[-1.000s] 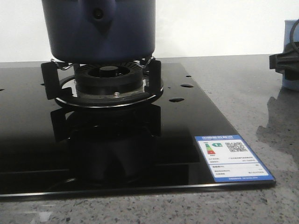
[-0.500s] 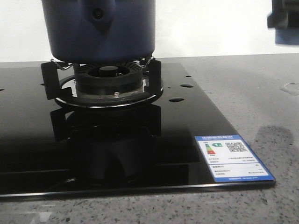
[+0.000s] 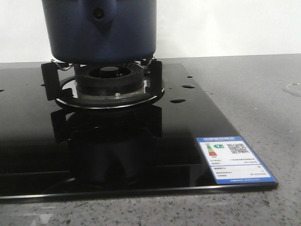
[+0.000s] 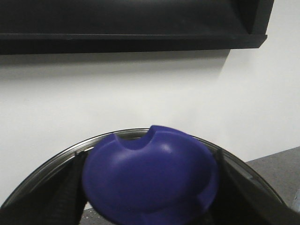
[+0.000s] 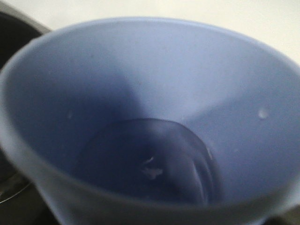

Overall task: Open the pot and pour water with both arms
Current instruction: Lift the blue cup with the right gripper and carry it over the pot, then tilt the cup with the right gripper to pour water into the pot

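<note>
Spill risk first: your right arm carries the pale blue plastic cup (image 5: 150, 122) with water in its bottom, tilted toward the lens, fingers hidden, so grip uncertain. The dark navy matte round pot (image 3: 99, 29) sits on the black burner grate (image 3: 106, 80). Your left gripper (image 4: 150, 187) holds the purple-knobbed glass lid (image 4: 150, 180) aloft, fingers flanking the knob.

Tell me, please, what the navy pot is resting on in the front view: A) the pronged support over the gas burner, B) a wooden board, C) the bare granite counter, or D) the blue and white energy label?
A: the pot sits on the black prongs of the support above the burner, while the energy label lies apart at the near right corner of the glass hob.
</note>
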Robot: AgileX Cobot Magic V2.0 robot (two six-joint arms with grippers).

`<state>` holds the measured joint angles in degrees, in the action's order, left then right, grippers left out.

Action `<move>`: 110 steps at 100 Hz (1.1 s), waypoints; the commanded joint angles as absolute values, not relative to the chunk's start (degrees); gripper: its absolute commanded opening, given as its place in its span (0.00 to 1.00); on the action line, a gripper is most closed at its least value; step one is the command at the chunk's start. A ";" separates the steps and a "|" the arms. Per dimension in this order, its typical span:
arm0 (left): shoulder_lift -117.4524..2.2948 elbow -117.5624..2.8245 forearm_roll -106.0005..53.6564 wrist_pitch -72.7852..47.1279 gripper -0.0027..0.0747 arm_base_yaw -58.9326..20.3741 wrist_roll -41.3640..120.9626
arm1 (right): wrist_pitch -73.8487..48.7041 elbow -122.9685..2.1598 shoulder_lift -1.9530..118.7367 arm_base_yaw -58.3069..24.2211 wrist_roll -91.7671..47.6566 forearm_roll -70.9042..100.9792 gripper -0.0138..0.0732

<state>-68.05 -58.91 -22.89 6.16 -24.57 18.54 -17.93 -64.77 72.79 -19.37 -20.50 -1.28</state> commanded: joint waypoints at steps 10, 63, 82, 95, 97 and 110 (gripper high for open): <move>-66.97 -61.34 -23.08 13.93 0.50 -24.40 18.29 | -20.75 -74.11 76.00 -25.14 -20.89 -10.65 0.49; -66.97 -61.34 -23.08 14.22 0.50 -24.40 18.29 | -34.26 -87.32 88.15 -35.45 -20.89 -39.66 0.49; -66.97 -61.34 -23.08 14.22 0.50 -24.40 18.29 | -34.02 -87.32 89.15 -36.20 -20.99 -48.30 0.49; -66.97 -61.34 -23.08 14.25 0.50 -24.40 18.29 | -33.71 -87.32 89.15 -36.20 -20.99 -53.77 0.49; -66.97 -61.34 -23.08 14.25 0.50 -24.40 18.29 | -33.59 -87.32 89.15 -36.20 -20.99 -54.45 0.49; -66.97 -61.34 -23.08 14.25 0.50 -24.40 18.29 | -33.13 -87.32 89.15 -36.20 -20.99 -58.53 0.49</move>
<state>-68.43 -58.91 -22.98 7.74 -24.57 18.54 -36.75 -85.01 91.89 -36.04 -20.60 -52.67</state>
